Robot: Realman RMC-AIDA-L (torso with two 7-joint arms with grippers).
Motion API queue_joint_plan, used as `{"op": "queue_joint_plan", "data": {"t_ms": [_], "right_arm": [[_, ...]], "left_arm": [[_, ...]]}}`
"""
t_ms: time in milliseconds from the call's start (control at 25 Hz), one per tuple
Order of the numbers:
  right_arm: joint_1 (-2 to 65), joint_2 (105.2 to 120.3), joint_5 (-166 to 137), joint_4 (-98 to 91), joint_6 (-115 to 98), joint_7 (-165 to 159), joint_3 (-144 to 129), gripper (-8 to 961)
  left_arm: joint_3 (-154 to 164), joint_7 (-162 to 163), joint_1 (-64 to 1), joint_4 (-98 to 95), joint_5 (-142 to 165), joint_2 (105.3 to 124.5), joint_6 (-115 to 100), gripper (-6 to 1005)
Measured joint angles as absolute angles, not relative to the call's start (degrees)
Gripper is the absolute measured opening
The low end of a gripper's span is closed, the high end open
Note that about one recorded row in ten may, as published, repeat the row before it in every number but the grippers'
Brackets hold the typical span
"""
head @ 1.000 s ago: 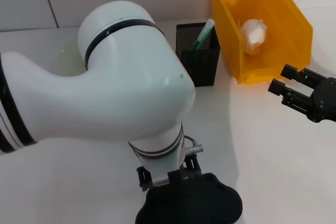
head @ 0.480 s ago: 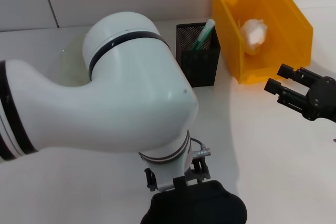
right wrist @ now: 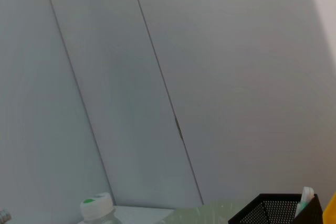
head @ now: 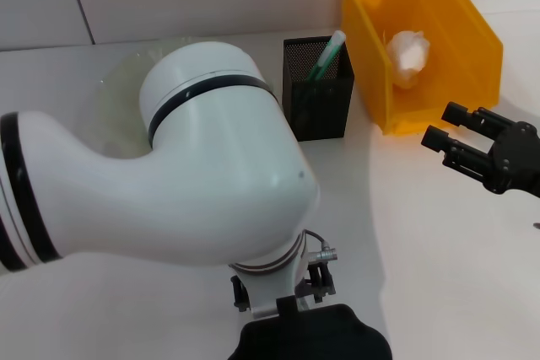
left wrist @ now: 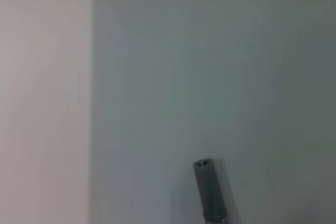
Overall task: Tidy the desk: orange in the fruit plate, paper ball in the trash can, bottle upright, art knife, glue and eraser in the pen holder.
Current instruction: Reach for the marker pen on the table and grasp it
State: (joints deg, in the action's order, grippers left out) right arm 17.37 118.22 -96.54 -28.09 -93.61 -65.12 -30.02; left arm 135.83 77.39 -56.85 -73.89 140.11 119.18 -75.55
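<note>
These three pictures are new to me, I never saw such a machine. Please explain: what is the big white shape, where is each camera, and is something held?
The big white shape is the robot's left arm, seen from the head camera; its left gripper hangs low over the white desk. The right gripper waits open and empty beside the yellow trash can, which already holds the paper ball. The black pen holder has a green-and-white stick in it. The fruit plate peeks from behind the arm. The other two pictures come from wrist cameras: the left one shows a grey cylinder, the right one the bottle cap.
</note>
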Motion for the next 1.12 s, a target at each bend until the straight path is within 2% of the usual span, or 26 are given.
{"op": "queue_joint_plan", "data": {"t_ms": [1120], "right_arm": [[18.01, 118.30, -96.50, -27.51, -94.03, -64.44, -30.67, 648]], "left_arm": [[138.80, 78.00, -56.94, -71.97, 140.89, 119.21, -72.33, 730]]}}
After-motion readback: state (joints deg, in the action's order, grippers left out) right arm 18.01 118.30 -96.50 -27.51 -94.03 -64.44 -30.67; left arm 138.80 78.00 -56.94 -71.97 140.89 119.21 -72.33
